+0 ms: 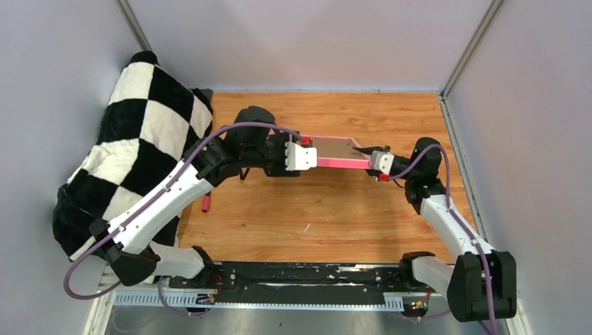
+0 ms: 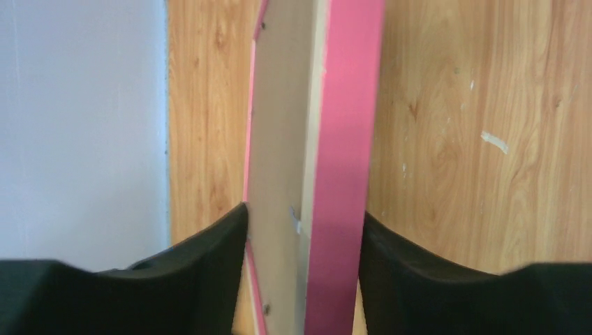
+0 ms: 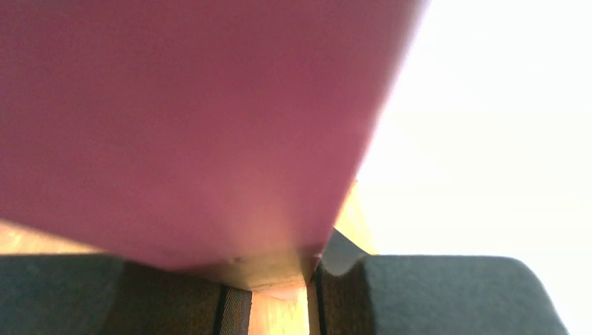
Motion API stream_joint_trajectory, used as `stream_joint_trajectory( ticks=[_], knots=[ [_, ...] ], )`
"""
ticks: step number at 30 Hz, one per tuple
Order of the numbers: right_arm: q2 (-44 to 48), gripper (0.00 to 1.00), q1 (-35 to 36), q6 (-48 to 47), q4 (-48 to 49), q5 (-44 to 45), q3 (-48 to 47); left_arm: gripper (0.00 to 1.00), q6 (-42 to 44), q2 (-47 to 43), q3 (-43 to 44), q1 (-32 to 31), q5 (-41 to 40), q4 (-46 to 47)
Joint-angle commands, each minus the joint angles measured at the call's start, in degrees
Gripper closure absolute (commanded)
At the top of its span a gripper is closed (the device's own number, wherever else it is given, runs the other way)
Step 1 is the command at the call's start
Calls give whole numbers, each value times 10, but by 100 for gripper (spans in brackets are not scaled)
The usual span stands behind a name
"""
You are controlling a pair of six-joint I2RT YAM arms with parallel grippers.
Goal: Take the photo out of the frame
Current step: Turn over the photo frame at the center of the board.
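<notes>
The frame (image 1: 342,162) hangs in the air above the wooden table, its pink edge toward the top camera and its brown back (image 1: 335,148) facing up. My left gripper (image 1: 311,155) is opening around its left end. In the left wrist view the frame (image 2: 342,139) stands between the black fingers (image 2: 209,279), which are open. My right gripper (image 1: 375,162) is at the frame's right corner. Seen from the right wrist, the pink frame (image 3: 195,105) fills the picture and its corner sits between the fingers (image 3: 419,293). The photo is hidden.
A black-and-white chequered blanket (image 1: 139,146) is heaped at the table's left side. A small red object (image 1: 206,202) lies on the wood beside the left arm. Grey walls close in the table (image 1: 293,223) at the back and sides.
</notes>
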State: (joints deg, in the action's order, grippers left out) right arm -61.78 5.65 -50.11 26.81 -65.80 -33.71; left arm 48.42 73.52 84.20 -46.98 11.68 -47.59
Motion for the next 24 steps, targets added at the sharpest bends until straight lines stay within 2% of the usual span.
stream_joint_trajectory(
  ticks=[1,3,6,10,13,17,19,24],
  knots=[
    [22,100,10,56,-138,-33,-61,28,-67,15,67,31,32,36],
    [17,100,11,76,-215,-34,-109,12,-96,21,101,53,34,36],
    [11,100,14,121,-278,-14,-163,1,-141,33,161,80,17,37],
    [19,100,17,203,-277,17,-184,0,-175,31,207,98,-21,63],
    [21,100,23,291,-257,56,-203,0,-195,12,195,100,-65,115],
    [8,100,24,402,-258,123,-238,0,-220,10,197,104,-110,134],
    [-4,100,24,455,-265,162,-256,0,-228,9,192,105,-116,141],
    [-34,100,23,549,-318,191,-296,0,-246,4,177,110,-137,153]
  ],
)
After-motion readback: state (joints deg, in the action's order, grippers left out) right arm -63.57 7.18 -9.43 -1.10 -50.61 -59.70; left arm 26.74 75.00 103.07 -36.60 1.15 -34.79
